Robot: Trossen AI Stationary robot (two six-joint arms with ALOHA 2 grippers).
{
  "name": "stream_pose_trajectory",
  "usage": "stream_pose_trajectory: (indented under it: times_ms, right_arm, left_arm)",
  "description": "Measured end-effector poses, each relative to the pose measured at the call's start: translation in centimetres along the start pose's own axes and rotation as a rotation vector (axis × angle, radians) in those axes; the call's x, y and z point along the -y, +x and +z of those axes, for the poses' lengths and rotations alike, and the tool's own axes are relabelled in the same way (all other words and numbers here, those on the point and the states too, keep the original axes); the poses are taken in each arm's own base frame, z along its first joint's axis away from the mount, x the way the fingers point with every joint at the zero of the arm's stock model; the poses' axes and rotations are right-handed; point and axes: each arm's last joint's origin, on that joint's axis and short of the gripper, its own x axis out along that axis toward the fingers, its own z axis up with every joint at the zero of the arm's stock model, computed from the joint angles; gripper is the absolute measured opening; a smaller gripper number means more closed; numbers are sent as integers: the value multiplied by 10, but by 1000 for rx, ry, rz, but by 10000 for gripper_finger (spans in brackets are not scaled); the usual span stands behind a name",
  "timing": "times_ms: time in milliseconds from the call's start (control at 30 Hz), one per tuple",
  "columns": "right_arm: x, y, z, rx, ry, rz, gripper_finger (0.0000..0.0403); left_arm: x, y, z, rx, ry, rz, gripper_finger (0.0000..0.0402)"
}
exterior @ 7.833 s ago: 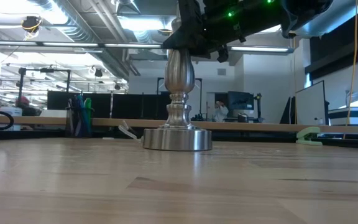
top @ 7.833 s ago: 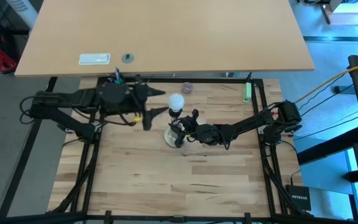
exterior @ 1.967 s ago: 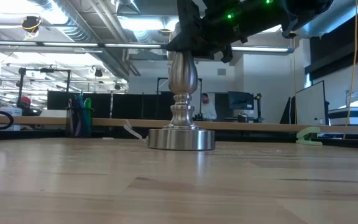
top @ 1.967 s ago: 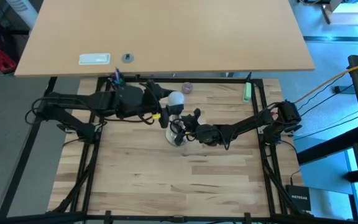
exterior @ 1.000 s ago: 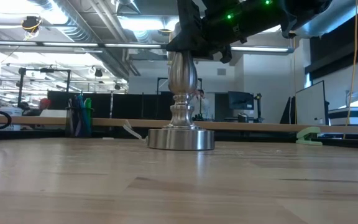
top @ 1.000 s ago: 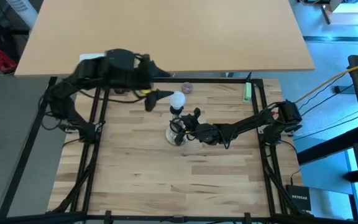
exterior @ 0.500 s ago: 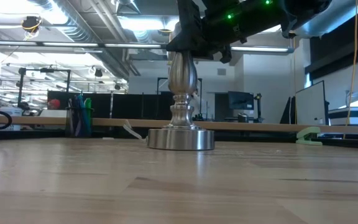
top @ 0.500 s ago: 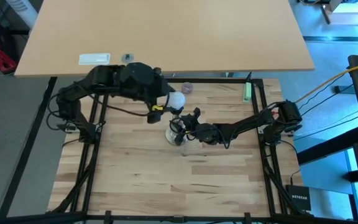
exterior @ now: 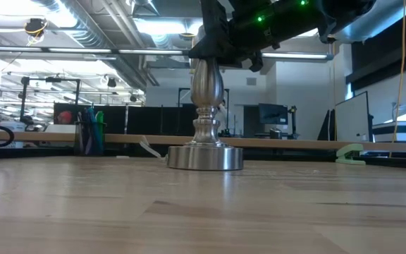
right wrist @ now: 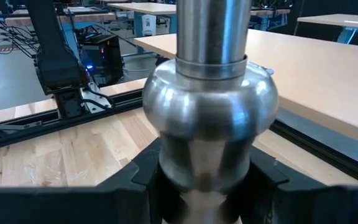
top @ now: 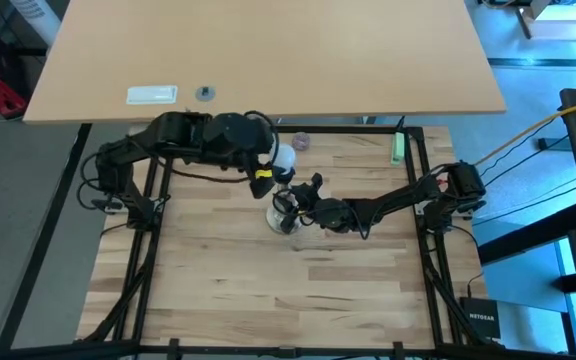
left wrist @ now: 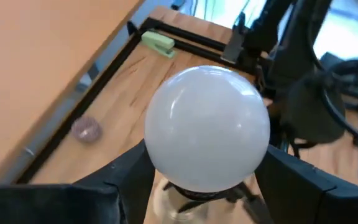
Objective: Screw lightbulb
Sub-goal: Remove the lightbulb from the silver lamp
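Note:
The white lightbulb (top: 284, 159) (left wrist: 207, 127) stands upright on top of the silvery stand (top: 281, 218) (exterior: 205, 113), its narrow base down in the dark socket. My left gripper (top: 271, 168) (left wrist: 207, 183) reaches in from the table's left and is shut on the globe. My right gripper (top: 294, 202) (right wrist: 205, 186) (exterior: 213, 49) comes from the right and is shut on the stand's stem. The stand rests by its round base (exterior: 205, 158) on the wooden table. My left gripper pinches the bulb's globe low on its two sides (left wrist: 156, 163) between its two fingers. They come from the table's left, slanting downward. The bulb sits upright on the stand. My right gripper pinches the stand's stem high up, just under a rounded bulge (right wrist: 207, 163), one finger on each side. The fingers come about level from the table's right and lie across the stem. The stand is upright with its base on the table.
A small greyish knob (top: 300, 141) (left wrist: 86, 129) and a green object (top: 398, 148) (left wrist: 158, 42) lie near the far rail. Black frame rails (top: 158, 250) edge the wooden top. On the tan table beyond lie a white block (top: 153, 95) and a small round thing (top: 205, 93).
My left gripper has moved a little way from just left of the bulb to it, sinking and rolling as it came, and its fingers now lie against the globe. The right gripper, the stand and the bulb have kept still.

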Motion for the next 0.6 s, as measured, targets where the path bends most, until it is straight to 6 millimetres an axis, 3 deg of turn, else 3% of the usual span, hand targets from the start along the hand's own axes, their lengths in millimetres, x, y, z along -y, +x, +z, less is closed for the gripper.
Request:
stream_pose_trajectory:
  times_ms: [267, 600]
  right_arm:
    - [1, 0, 0, 3, 1, -23, 138]
    - [0, 0, 0, 1, 0, -14, 138]
  left_arm:
    - [14, -4, -3, -4, -287, -49, 269]
    - [11, -14, -3, 20, -153, -61, 286]
